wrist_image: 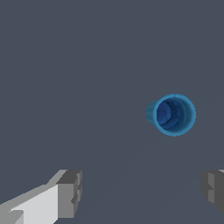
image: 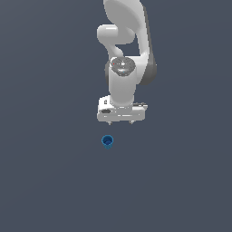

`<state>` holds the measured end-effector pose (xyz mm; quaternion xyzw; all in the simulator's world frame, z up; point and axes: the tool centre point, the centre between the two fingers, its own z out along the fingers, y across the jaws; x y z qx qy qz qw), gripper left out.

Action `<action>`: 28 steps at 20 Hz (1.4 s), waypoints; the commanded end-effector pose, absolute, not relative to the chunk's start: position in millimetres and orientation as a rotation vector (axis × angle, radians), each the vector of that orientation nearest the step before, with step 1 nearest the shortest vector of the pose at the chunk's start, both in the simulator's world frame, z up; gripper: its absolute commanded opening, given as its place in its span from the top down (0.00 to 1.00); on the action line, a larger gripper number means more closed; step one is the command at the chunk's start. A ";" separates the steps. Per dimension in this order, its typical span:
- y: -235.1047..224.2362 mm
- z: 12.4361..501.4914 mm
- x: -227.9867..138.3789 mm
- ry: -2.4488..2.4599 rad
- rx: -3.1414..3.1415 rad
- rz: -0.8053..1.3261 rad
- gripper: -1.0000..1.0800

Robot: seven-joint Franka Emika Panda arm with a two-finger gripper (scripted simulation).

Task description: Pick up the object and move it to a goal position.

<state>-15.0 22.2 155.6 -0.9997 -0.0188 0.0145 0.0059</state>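
The gripper [wrist_image: 140, 192] is standing wide open, its two grey fingertips [wrist_image: 70, 192] set well apart with only bare floor showing between them, and it is holding nothing. In the exterior view the gripper [image: 121, 121] is pointing straight down from the white hand at the end of the Franka arm [image: 124, 54], whose upper links are rising out of the top of that picture.

The object [wrist_image: 173, 114], a small bright-blue cup with a darker hollow centre, is lying clear of the fingers, not between them and not touching either one. In the wrist view it is showing its open mouth toward the camera, with a little of its outer wall visible on one side. In the exterior view the object [image: 107, 141] is sitting on the plain dark grey floor [image: 45, 181] just below the gripper and slightly toward the exterior view's left of it, with a clear gap separating the two.
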 end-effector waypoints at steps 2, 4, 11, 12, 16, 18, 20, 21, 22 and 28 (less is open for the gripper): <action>22.5 155.7 -14.9 -0.059 -3.129 0.045 0.04; 22.8 157.1 -14.8 -0.054 -3.126 0.044 0.04; 26.3 166.1 -13.7 -0.024 -3.104 0.035 0.04; 26.5 166.4 -13.6 -0.022 -3.103 0.035 0.04; 26.3 166.0 -13.8 -0.027 -3.105 0.035 0.04; 26.2 165.9 -13.7 -0.023 -3.105 0.035 0.04; 25.5 165.1 -13.0 -0.009 -3.105 0.035 0.04; 24.9 164.4 -12.6 0.002 -3.105 0.035 0.04; 24.2 163.6 -12.0 0.016 -3.105 0.035 0.04; 17.3 155.5 -6.6 0.147 -3.103 0.034 0.04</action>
